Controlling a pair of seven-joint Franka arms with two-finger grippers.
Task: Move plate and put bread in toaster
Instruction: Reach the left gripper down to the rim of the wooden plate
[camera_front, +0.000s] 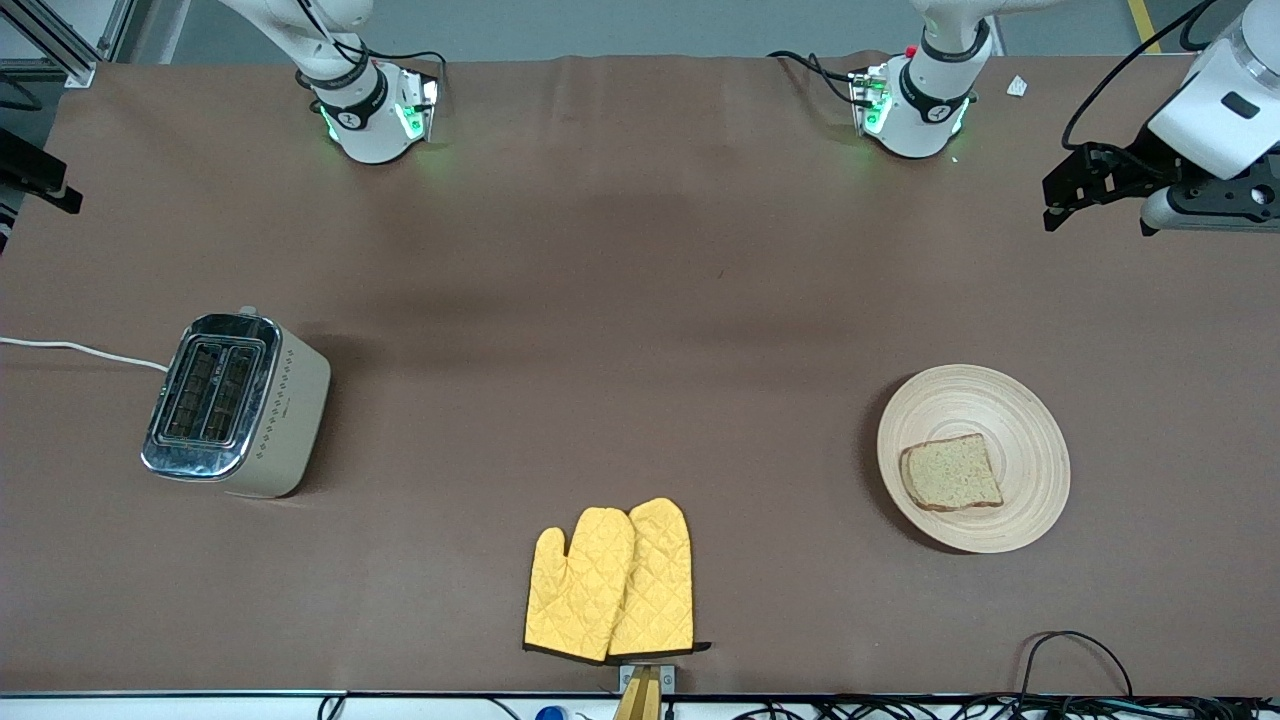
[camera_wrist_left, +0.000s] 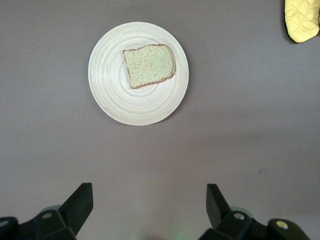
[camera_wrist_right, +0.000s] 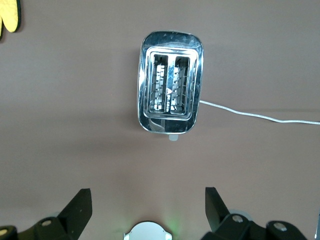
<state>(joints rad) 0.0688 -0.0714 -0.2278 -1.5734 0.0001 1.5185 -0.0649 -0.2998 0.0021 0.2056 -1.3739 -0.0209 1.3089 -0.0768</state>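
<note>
The tan wooden plate (camera_front: 1030, 430) lies toward the left arm's end of the table with the slice of brown bread (camera_front: 952, 472) on it. The cream toaster (camera_front: 235, 405) with a chrome top stands toward the right arm's end, both slots empty. My left gripper (camera_front: 1062, 195) is open and empty, high over the table; its wrist view shows the plate (camera_wrist_left: 115, 90) and bread (camera_wrist_left: 149, 65) past its open gripper (camera_wrist_left: 149, 200). My right gripper (camera_front: 35, 175) shows only in part at the front view's edge; it (camera_wrist_right: 148, 202) is open and empty, up above the toaster (camera_wrist_right: 170, 82).
Two yellow oven mitts (camera_front: 612, 580) lie near the table edge closest to the front camera, between toaster and plate. The toaster's white cord (camera_front: 80, 350) runs off the right arm's end of the table. Black cables (camera_front: 1075, 650) lie at the front edge.
</note>
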